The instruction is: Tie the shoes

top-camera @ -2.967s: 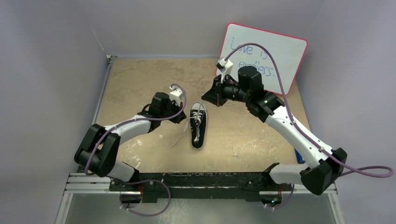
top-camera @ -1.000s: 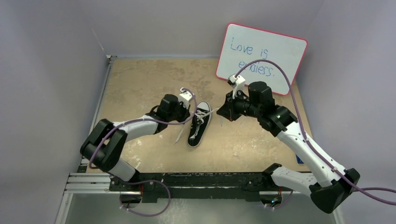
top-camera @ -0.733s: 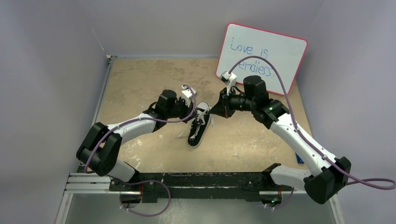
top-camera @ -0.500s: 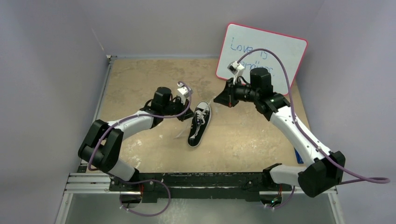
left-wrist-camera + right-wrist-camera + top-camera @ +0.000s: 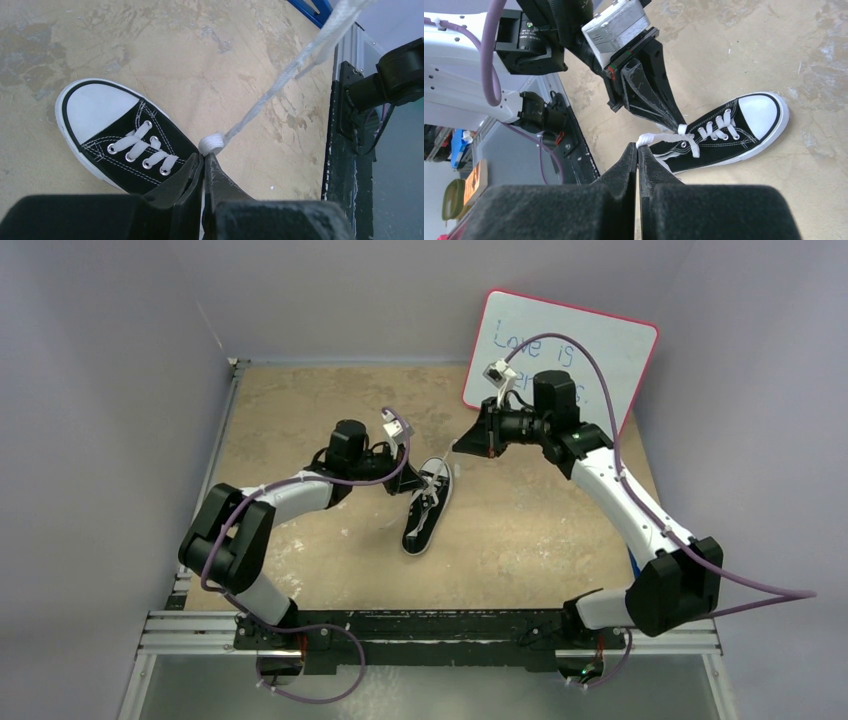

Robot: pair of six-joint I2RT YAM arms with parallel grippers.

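Observation:
A small black sneaker (image 5: 425,510) with a white toe cap lies mid-table, toe toward the far edge. It also shows in the left wrist view (image 5: 125,145) and the right wrist view (image 5: 724,132). My left gripper (image 5: 403,483) is shut on a white lace (image 5: 211,142) just left of the shoe's tongue. My right gripper (image 5: 462,448) is shut on the other lace (image 5: 646,138), up and to the right of the shoe. A taut lace (image 5: 447,466) runs from the shoe to the right gripper. Both laces meet over the eyelets (image 5: 681,131).
A whiteboard (image 5: 565,355) with a red rim and blue writing leans at the back right. Grey walls close in the left and right sides. The black rail (image 5: 430,625) runs along the near edge. A loose lace end (image 5: 385,532) lies left of the shoe.
Both grippers have moved slightly right, the left one also up, the right one also down, drawing the laces tight. The shoe's heel end has shifted slightly and tilted.

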